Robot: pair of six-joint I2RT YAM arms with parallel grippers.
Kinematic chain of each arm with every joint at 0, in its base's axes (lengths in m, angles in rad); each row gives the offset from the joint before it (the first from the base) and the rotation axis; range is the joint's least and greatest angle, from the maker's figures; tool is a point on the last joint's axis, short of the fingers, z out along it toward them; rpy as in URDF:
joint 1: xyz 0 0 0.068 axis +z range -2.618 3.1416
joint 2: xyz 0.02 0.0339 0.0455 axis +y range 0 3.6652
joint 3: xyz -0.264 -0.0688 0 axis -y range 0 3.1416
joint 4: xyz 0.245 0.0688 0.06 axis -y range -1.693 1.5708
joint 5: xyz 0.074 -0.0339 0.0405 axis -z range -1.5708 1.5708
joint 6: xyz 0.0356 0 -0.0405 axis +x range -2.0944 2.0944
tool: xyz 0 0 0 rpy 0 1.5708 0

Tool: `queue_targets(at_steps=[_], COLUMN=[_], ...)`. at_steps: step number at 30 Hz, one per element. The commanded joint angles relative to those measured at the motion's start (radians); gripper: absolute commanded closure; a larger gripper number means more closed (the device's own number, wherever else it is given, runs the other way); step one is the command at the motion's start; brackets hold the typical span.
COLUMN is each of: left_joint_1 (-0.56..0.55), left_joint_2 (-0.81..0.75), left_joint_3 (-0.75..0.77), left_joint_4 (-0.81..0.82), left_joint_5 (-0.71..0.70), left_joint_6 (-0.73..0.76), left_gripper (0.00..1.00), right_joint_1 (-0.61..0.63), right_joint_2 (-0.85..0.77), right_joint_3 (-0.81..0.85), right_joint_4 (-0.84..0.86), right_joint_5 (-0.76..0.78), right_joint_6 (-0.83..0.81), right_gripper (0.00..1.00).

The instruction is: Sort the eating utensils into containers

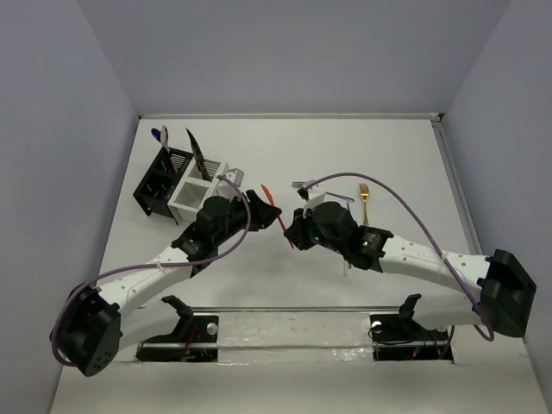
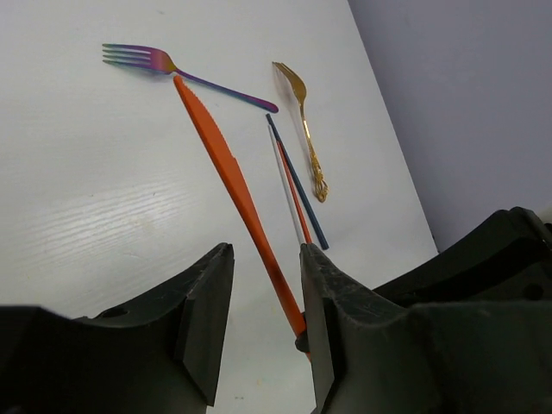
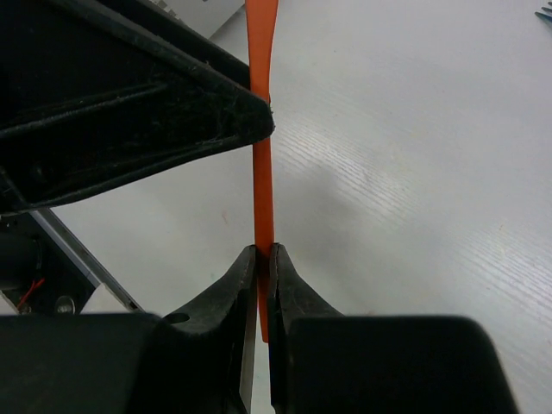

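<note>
My right gripper [image 3: 264, 250] is shut on the handle end of an orange plastic knife [image 3: 261, 172] and holds it above the table. In the top view this gripper [image 1: 291, 233] is at mid-table. My left gripper [image 2: 266, 250] is open, with the orange knife [image 2: 228, 164] running between its fingers, closer to the right-hand finger. In the top view the left gripper [image 1: 267, 211] nearly meets the right one. The joined black caddy [image 1: 158, 185] and white caddy [image 1: 195, 197] stand at the back left, with a blue spoon [image 1: 162, 136] in the black one.
A purple fork [image 2: 172, 65], a gold fork [image 2: 304, 121] and a bundle of thin white, orange and blue sticks [image 2: 293, 185] lie on the table beyond the grippers. A dark utensil [image 1: 195, 152] leans in the caddies. The table's walls rise at the back and sides.
</note>
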Motion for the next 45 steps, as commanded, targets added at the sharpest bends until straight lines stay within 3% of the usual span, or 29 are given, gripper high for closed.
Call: queue_targets(at_steps=[1, 5, 6, 7, 12, 13, 14, 16, 17, 21, 25, 29, 32, 36, 45], left_joint_1=[-0.013, -0.022, -0.022, -0.031, -0.031, -0.031, -0.031, -0.031, -0.031, -0.031, 0.004, 0.076, 0.196, 0.253, 0.345], left_joint_2=[0.005, 0.035, 0.043, 0.048, 0.031, 0.028, 0.026, 0.025, 0.026, 0.044, 0.084, 0.149, 0.219, 0.297, 0.356], left_joint_3=[0.048, 0.054, 0.057, 0.062, 0.083, 0.088, 0.096, 0.125, 0.134, 0.194, 0.312, 0.428, 0.528, 0.66, 0.619], left_joint_4=[0.079, 0.1, 0.099, 0.096, 0.048, 0.042, 0.024, 0.004, -0.009, -0.047, -0.099, -0.133, -0.171, -0.226, -0.125], left_joint_5=[-0.058, -0.043, -0.04, -0.037, -0.09, -0.098, -0.121, -0.15, -0.196, -0.308, -0.458, -0.509, -0.466, -0.584, -0.748], left_joint_6=[0.014, 0.016, 0.016, 0.017, 0.029, 0.033, 0.042, 0.055, 0.066, 0.1, 0.169, 0.209, 0.223, 0.327, 0.545], left_gripper=[0.66, 0.81, 0.93, 0.98, 1.0, 1.0, 1.0, 1.0, 1.0, 1.0, 1.0, 1.0, 1.0, 1.0, 1.0], right_joint_1=[0.02, 0.03, 0.03, 0.03, 0.03, 0.03, 0.03, 0.03, 0.03, 0.03, 0.03, 0.03, 0.03, 0.03, 0.03], right_joint_2=[-0.016, -0.013, -0.011, -0.011, -0.034, -0.039, -0.045, -0.079, -0.092, -0.187, -0.301, -0.359, -0.408, -0.534, -0.58], right_joint_3=[0.021, 0.012, 0.01, 0.01, -0.013, -0.016, -0.025, -0.04, -0.048, -0.097, -0.183, -0.258, -0.321, -0.382, -0.416], right_joint_4=[0.063, 0.07, 0.073, 0.073, 0.087, 0.084, 0.083, 0.09, 0.093, 0.09, 0.07, 0.049, 0.038, 0.027, 0.033], right_joint_5=[0.021, 0.021, 0.022, 0.022, 0.042, 0.059, 0.067, 0.077, 0.079, 0.088, 0.152, 0.224, 0.275, 0.338, 0.366], right_joint_6=[-0.006, -0.003, -0.003, -0.003, 0.002, 0.005, 0.006, 0.011, 0.014, 0.023, 0.019, 0.023, 0.032, 0.036, 0.051], right_gripper=[1.0, 1.0, 1.0, 1.0, 0.96, 0.9, 0.71, 0.55, 0.43, 0.19, 0.18, 0.18, 0.19, 0.2, 0.2])
